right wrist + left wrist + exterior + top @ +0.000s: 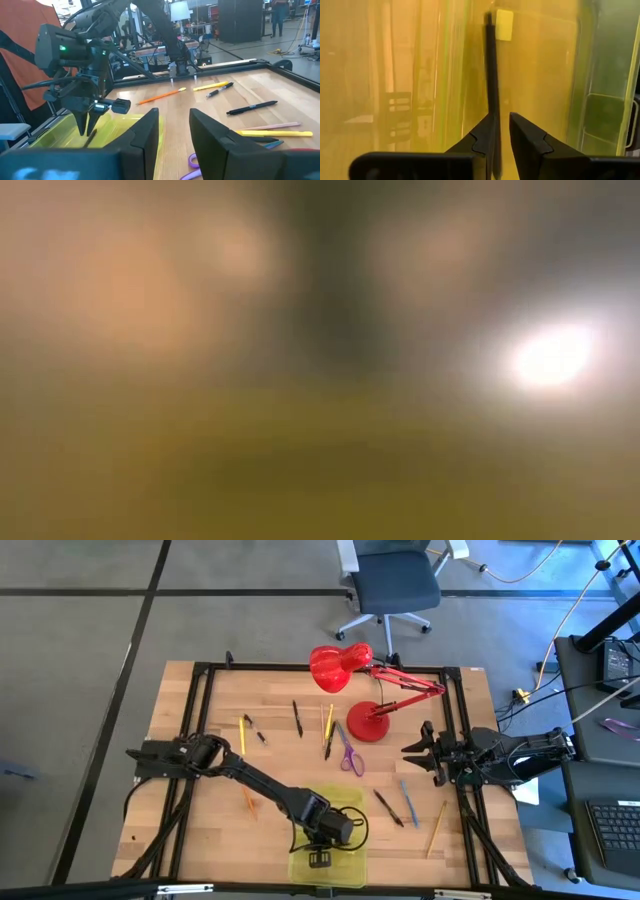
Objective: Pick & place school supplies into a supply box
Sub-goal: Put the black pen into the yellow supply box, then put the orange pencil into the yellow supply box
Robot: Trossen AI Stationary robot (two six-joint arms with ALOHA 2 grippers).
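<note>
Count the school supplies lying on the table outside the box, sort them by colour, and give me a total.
Black pens: 4
Yellow pencils: 3
Orange or peach pencils: 2
Blue pen: 1
Purple scissors: 1
Total: 11

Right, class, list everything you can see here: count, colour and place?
Pens and pencils: about nine; black, yellow, orange, blue; loose across the table.
Scissors: one, purple handles, mid-table.
Desk lamp: one, red, far side.
Supply box: one, yellow-green, near edge.
Black pen: one, inside the box.
Office chair: one, grey, beyond the table.
Left claw: in the box, parted around the pen.
Right claw: open, empty, right edge.
</note>
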